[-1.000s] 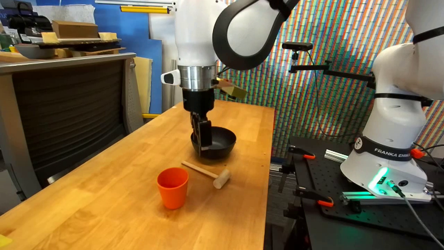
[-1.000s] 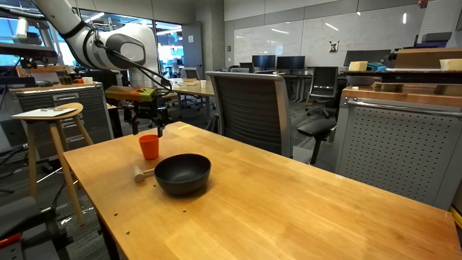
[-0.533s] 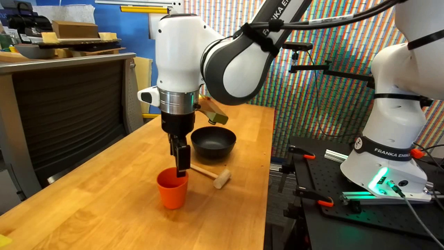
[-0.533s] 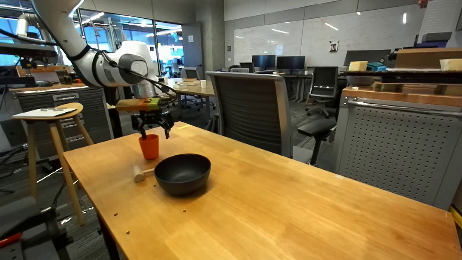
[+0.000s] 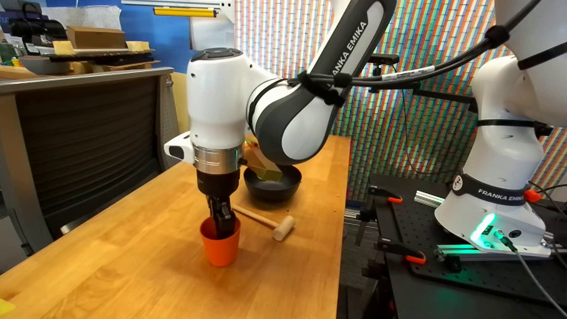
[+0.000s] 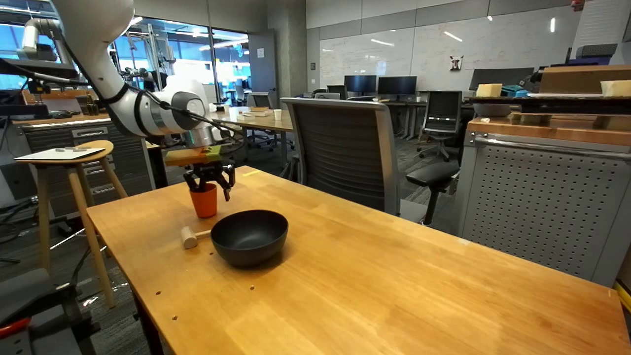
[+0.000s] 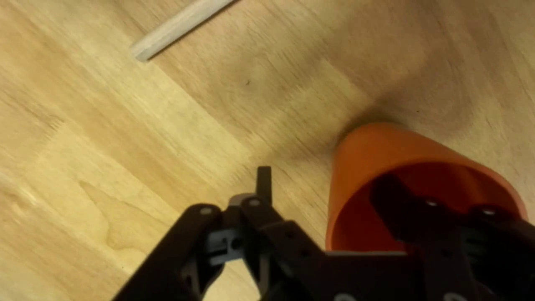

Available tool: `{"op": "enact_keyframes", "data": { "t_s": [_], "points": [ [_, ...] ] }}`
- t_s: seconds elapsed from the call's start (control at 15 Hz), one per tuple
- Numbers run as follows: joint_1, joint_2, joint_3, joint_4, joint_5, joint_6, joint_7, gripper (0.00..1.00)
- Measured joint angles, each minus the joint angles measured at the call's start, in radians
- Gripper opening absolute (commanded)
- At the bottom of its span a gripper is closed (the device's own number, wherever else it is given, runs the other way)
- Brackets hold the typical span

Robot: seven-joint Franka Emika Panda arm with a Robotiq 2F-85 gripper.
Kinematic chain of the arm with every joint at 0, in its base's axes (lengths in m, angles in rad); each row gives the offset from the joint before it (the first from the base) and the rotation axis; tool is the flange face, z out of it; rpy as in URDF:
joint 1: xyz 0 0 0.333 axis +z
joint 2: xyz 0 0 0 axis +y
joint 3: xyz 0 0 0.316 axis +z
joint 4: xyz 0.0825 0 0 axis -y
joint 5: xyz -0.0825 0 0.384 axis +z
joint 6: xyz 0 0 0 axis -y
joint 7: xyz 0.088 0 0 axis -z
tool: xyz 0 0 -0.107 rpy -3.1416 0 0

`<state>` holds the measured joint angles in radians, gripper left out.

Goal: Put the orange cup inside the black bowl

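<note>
Holds claw (image 6: 214,193) wide, with one finger (image 7: 411,219) inside the orange cup (image 5: 220,253); bears "FRANKA EMIKA" on base (image 5: 496,216), well apart.

Smooth plastic cup (image 5: 220,251), matt bowl (image 6: 250,244), wooden mallet (image 5: 282,228), smooth wooden table (image 6: 394,291).

The orange cup (image 6: 204,202) stands upright near the black bowl (image 6: 249,240).

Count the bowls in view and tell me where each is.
2: the black bowl on the wooden table, and a grey bowl on the wood-topped workbench behind. Others could be hidden there.
</note>
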<state>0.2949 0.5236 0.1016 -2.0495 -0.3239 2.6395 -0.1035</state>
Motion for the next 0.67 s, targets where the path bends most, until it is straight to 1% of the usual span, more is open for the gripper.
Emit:
{"op": "enact_keyframes", "data": {
  "t_s": [0.2,0.27,0.4,0.53,0.67],
  "points": [
    [0.008,0.019,-0.026,0.007,-0.023,0.000,0.012,0.11],
    [0.009,0.023,-0.033,0.007,-0.025,-0.002,0.014,0.08],
    [0.010,0.024,-0.046,0.008,-0.025,-0.007,0.020,0.04],
    [0.008,0.018,-0.052,0.013,-0.025,-0.030,0.030,0.09],
    [0.004,0.000,-0.056,0.022,-0.025,-0.071,0.046,0.09]
  ]
}}
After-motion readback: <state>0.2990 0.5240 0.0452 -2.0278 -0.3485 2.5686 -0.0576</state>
